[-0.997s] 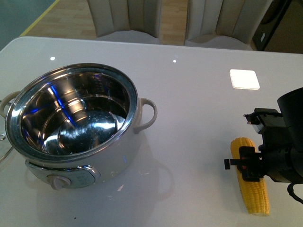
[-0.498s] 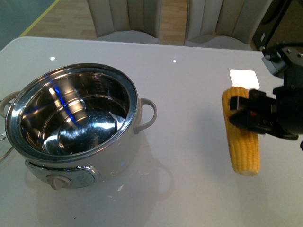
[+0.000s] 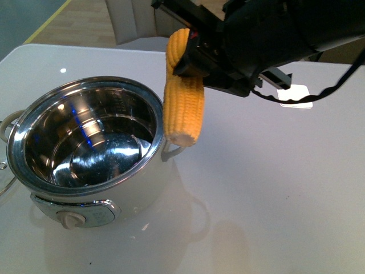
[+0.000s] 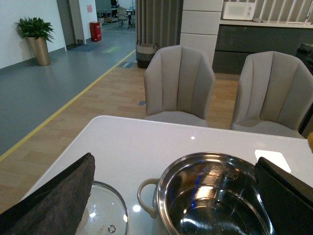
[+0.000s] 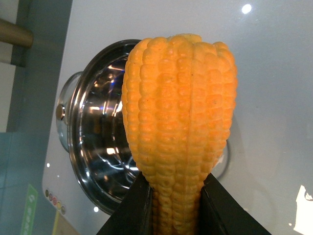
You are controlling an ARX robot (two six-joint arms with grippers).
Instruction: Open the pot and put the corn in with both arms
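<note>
Corn (image 3: 183, 103): clamped near its upper end in right claw (image 3: 197, 54), long axis near-vertical, lower end hanging just outside pot (image 3: 145, 191) right rim. Open pot lies leftward. Left claw (image 4: 173, 161): spread wide, empty.

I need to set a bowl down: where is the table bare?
Bare: the table right of the pot, below the right gripper holding the corn. Crowded: the left side, pot and glass lid.

White glossy table (image 3: 274, 200): fills lower frame. Beige chair (image 4: 179, 83) upper centre, second beige chair (image 4: 271, 90) to its right. Potted plant (image 4: 35, 36) upper left. Microwave (image 4: 239, 10) top right.
</note>
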